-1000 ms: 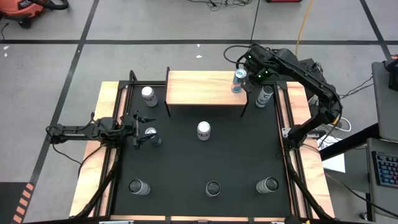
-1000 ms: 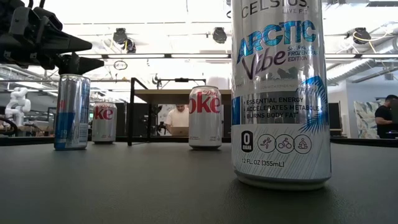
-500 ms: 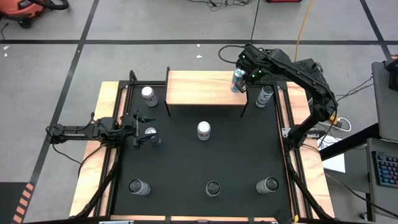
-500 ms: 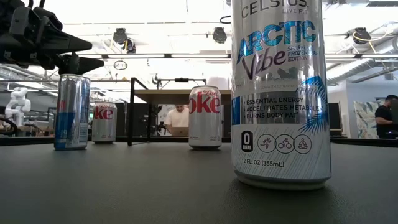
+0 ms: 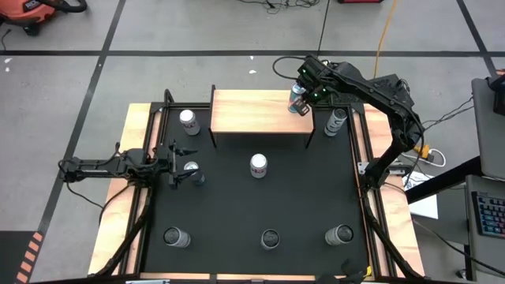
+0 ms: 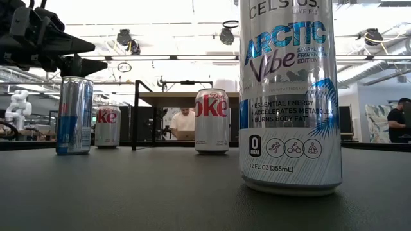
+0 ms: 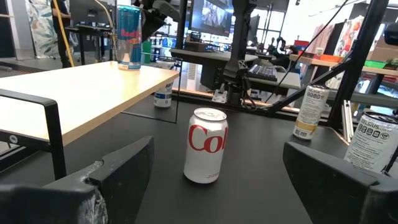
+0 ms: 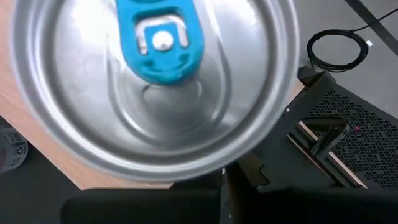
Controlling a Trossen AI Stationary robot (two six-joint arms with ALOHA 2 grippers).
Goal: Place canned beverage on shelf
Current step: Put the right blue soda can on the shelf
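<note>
The shelf (image 5: 252, 118) is a light wooden low table on black legs at the table's far side. A blue canned beverage (image 5: 295, 102) stands upright on its bottom at the shelf's far right corner, also seen in the left wrist view (image 7: 129, 37). My right gripper (image 5: 304, 95) is shut and slants down beside the can's top; its wrist view is filled by the can's silver lid with a blue tab (image 8: 158, 43). My left gripper (image 7: 211, 180) waits open and level at the table's left, above a blue-and-silver can (image 6: 74, 115). My right gripper comes at the can's top rim (image 8: 205, 158) from above and from the table's right, fingers shut together. The can shifts along with the fingers, so they touch. The can stands upright on the shelf.
A white cola can (image 5: 258, 164) stands mid-table and another (image 5: 188, 118) left of the shelf. One can (image 5: 337, 120) stands right of the shelf. Three cans (image 5: 270, 238) line the near edge, one (image 6: 289, 96) right before the low camera. People show in the room behind.
My right gripper has moved toward the table's left and far edge and sunk a little, staying shut. The blue can on the shelf has shifted a little to the left with it, still upright.
</note>
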